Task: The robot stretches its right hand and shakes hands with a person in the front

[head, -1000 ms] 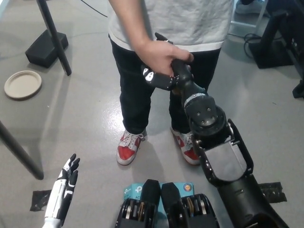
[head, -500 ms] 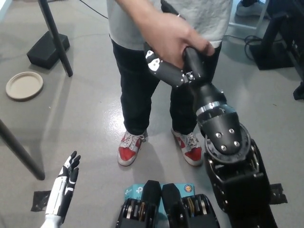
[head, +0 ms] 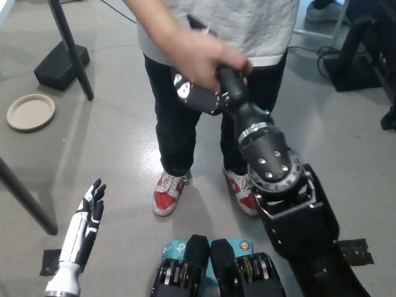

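A person in a grey shirt, dark trousers and red-and-white shoes stands right in front of me. The person's hand (head: 199, 57) is wrapped over my black right hand (head: 197, 93), which reaches up from the lower right and is clasped in it. Much of my right hand is hidden under the person's grip. My white left hand (head: 85, 224) rests low at the lower left, fingers apart and holding nothing.
A round beige plate (head: 30, 112) lies on the grey floor at the left. A black stand with a slanted pole (head: 69, 49) and base is at the upper left. Dark equipment and cables (head: 362, 52) fill the upper right.
The clasped hands have swung left and down from half a second ago, after rising earlier. My right forearm has followed. The left hand has barely moved.
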Controlling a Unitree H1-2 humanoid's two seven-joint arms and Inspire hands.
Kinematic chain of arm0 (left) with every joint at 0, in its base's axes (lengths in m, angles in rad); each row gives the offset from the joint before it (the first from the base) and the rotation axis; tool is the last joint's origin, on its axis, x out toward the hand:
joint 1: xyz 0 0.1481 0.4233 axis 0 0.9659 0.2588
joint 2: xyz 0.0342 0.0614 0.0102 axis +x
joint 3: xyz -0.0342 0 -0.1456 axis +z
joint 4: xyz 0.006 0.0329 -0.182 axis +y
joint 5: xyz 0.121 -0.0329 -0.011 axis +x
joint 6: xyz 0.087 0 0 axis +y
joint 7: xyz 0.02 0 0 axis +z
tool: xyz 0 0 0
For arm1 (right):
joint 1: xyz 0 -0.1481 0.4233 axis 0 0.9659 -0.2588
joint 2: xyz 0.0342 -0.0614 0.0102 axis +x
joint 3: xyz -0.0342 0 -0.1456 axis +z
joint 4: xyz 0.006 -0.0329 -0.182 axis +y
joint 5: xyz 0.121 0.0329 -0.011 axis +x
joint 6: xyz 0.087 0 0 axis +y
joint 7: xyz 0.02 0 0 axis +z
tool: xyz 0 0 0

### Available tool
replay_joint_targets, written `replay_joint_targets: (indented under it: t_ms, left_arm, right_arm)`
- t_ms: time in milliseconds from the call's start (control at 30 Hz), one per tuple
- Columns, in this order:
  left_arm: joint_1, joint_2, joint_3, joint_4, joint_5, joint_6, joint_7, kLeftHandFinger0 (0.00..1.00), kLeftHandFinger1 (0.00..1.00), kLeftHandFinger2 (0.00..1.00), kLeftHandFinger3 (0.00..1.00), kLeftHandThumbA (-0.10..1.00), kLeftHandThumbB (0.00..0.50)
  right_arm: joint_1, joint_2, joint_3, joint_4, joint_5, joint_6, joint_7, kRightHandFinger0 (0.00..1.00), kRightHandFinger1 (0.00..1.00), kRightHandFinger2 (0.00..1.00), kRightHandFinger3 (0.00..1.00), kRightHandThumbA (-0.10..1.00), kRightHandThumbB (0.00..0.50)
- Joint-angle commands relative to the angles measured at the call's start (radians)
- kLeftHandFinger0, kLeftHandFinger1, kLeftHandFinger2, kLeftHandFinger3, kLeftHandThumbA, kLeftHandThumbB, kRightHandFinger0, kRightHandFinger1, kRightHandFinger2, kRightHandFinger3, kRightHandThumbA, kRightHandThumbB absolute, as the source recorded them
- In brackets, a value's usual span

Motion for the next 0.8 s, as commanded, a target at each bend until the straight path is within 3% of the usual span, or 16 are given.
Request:
replay_joint_targets:
  t_ms: [0,100,200,333,400,533,567,600,633,733,767]
  left_arm:
    - [0.006,0.003,-0.014,-0.037,0.017,0.011,0.008,1.00,1.00,1.00,1.00,1.00,0.076]
    - [0.007,0.002,-0.015,-0.034,0.020,0.009,0.010,1.00,1.00,1.00,1.00,1.00,0.078]
    - [0.001,0.007,-0.019,-0.037,0.023,-0.002,0.007,1.00,1.00,1.00,1.00,1.00,0.060]
    - [-0.001,0.007,-0.020,-0.037,0.016,-0.001,0.005,1.00,1.00,1.00,1.00,0.99,0.064]
    - [-0.009,0.016,-0.021,-0.043,0.015,0.006,0.000,1.00,1.00,1.00,1.00,0.99,0.067]
    - [-0.009,0.020,-0.024,-0.049,0.018,0.013,0.001,1.00,1.00,1.00,1.00,1.00,0.067]
    - [-0.014,0.023,-0.025,-0.040,0.019,0.006,0.002,1.00,1.00,1.00,1.00,0.99,0.061]
    - [-0.014,0.023,-0.025,-0.040,0.019,0.009,0.002,1.00,1.00,1.00,1.00,0.99,0.062]
    - [-0.016,0.024,-0.025,-0.043,0.015,0.012,-0.001,1.00,1.00,1.00,1.00,0.99,0.060]
    - [-0.016,0.025,-0.025,-0.043,0.014,0.013,-0.001,1.00,1.00,1.00,1.00,0.99,0.058]
    - [-0.019,0.026,-0.026,-0.040,0.019,0.011,0.002,1.00,1.00,1.00,1.00,1.00,0.053]
  right_arm:
    - [-0.259,0.003,-0.052,0.495,0.019,-0.201,-0.104,1.00,1.00,1.00,1.00,0.41,0.257]
    - [-0.295,0.004,-0.057,0.587,0.028,-0.214,-0.112,1.00,1.00,1.00,1.00,0.42,0.256]
    - [-0.329,-0.004,-0.068,0.657,0.039,-0.187,-0.104,1.00,1.00,1.00,1.00,0.35,0.207]
    - [-0.338,-0.003,-0.078,0.682,0.042,-0.222,-0.114,1.00,1.00,1.00,1.00,0.36,0.215]
    - [-0.257,-0.004,-0.073,0.424,0.016,-0.199,-0.110,1.00,1.00,1.00,1.00,0.46,0.242]
    - [-0.209,0.002,-0.073,0.256,0.014,-0.155,-0.088,1.00,1.00,1.00,1.00,0.44,0.235]
    - [-0.153,0.008,-0.058,0.004,0.000,-0.116,-0.061,1.00,1.00,1.00,1.00,0.70,0.374]
    - [-0.133,0.007,-0.046,-0.105,-0.015,-0.095,-0.048,1.00,1.00,1.00,1.00,0.67,0.283]
    - [-0.118,0.010,-0.033,-0.221,-0.037,-0.065,-0.037,1.00,1.00,1.00,1.00,0.59,0.277]
    - [-0.115,0.010,-0.031,-0.238,-0.039,-0.055,-0.034,1.00,1.00,1.00,1.00,0.59,0.276]
    - [-0.099,0.023,-0.013,-0.521,-0.051,0.037,0.015,1.00,1.00,1.00,1.00,0.58,0.277]
